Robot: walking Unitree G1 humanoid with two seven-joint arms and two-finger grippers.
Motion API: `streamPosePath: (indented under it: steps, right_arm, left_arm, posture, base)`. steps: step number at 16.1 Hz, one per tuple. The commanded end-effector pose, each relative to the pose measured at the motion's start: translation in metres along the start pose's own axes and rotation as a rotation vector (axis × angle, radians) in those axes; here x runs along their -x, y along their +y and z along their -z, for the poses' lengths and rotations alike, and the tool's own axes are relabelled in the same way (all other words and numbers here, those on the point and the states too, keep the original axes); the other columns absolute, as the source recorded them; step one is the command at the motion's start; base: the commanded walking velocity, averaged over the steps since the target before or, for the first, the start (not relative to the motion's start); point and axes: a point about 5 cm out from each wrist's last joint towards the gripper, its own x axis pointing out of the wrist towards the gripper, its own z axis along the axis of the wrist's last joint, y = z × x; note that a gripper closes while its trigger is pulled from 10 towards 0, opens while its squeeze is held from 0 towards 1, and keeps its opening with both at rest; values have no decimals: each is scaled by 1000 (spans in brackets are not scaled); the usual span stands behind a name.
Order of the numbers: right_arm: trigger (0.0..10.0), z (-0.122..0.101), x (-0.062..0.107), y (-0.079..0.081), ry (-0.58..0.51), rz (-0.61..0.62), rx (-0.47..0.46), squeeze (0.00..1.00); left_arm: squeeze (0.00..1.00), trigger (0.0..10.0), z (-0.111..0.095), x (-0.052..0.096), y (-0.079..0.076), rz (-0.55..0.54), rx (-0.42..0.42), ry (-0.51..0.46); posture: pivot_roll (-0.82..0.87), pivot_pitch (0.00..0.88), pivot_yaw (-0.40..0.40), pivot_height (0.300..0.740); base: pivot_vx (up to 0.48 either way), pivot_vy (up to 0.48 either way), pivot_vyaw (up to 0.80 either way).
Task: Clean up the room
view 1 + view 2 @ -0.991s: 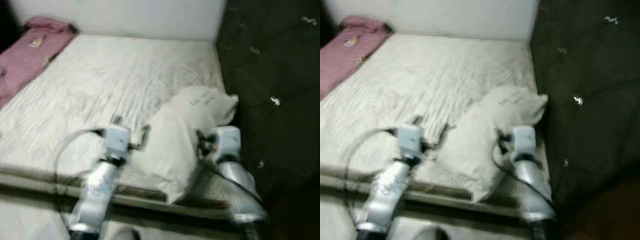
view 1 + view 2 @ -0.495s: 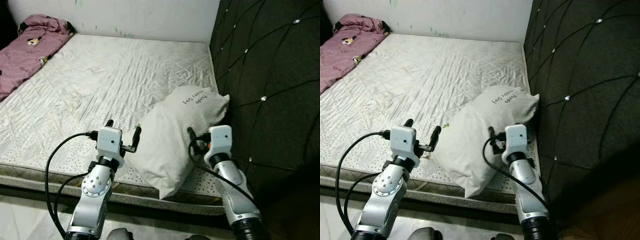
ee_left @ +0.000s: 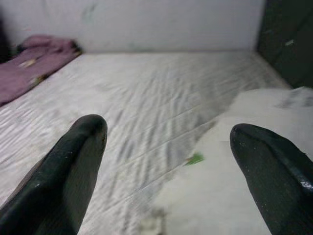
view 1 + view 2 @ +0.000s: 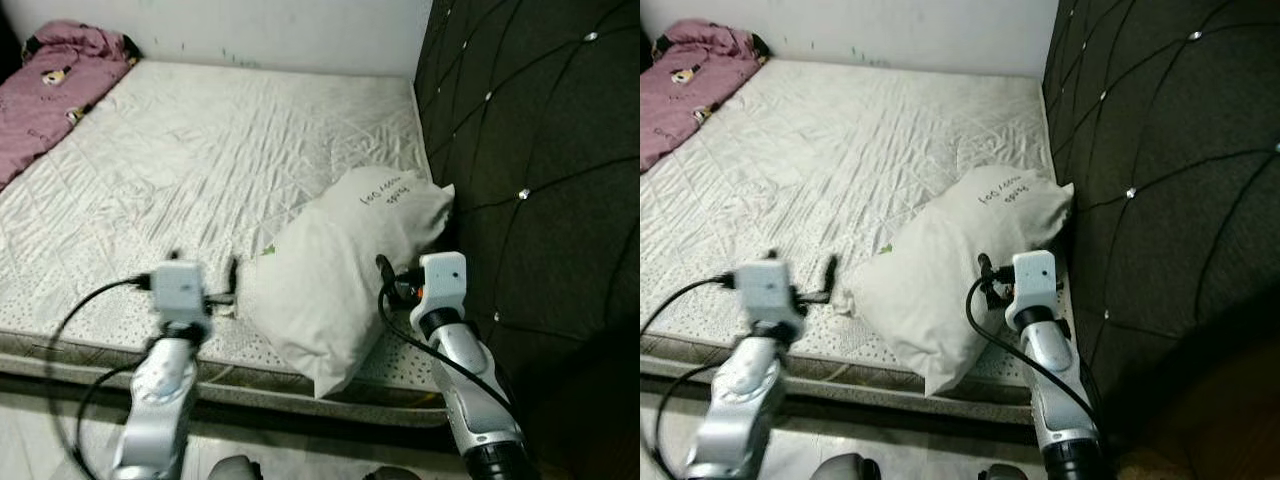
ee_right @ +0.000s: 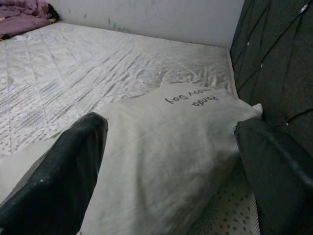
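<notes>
The plump white cloth pillow (image 4: 335, 275) lay ungrasped between the left gripper (image 3: 166, 161) and right gripper (image 5: 171, 161), both spread apart; tidying was judged barely begun.

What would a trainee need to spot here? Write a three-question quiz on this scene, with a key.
1. True or false: the pillow lies on the mattress beside the dark headboard.
2. Which gripper is nearer the headboard: A) left gripper B) right gripper?
3. Fill in: the pink blanket lies at the mattress's far ____ corner, on the robot's own sides.

Key: 1 true. 2 B. 3 left.
</notes>
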Motion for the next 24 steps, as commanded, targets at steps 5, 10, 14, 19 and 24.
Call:
streamPosePath:
  steps: [5, 10, 14, 19, 24]
  right_arm:
    - [10000, -13, 11, -6, -48, 63, -65, 0]
    - [10000, -3, 12, 0, 1, 59, -76, 0]
    - [10000, -3, 13, 0, 8, 58, -75, 0]
    - [10000, -7, 12, 1, 3, 43, -67, 0]
    - [10000, -8, 11, 5, -5, 16, -50, 0]
  left_arm:
    - [0, 10000, 5, 22, 29, -99, 12, 23]
    - [0, 10000, 6, 19, 16, -18, 18, 38]
    - [0, 10000, 4, 18, 13, -4, 20, 38]
    - [0, 10000, 0, 15, 8, 20, 21, 33]
    - [0, 10000, -2, 12, 5, 31, 23, 26]
  posture:
    - [55, 57, 13, 740]
    - [57, 65, 13, 740]
    - [55, 74, 9, 740]
    - [51, 111, 4, 740]
    - [52, 108, 5, 740]
  base:
    - [0, 0, 0]
    - [0, 0, -160]
    - [0, 0, -800]
    - [0, 0, -86]
    - [0, 0, 0]
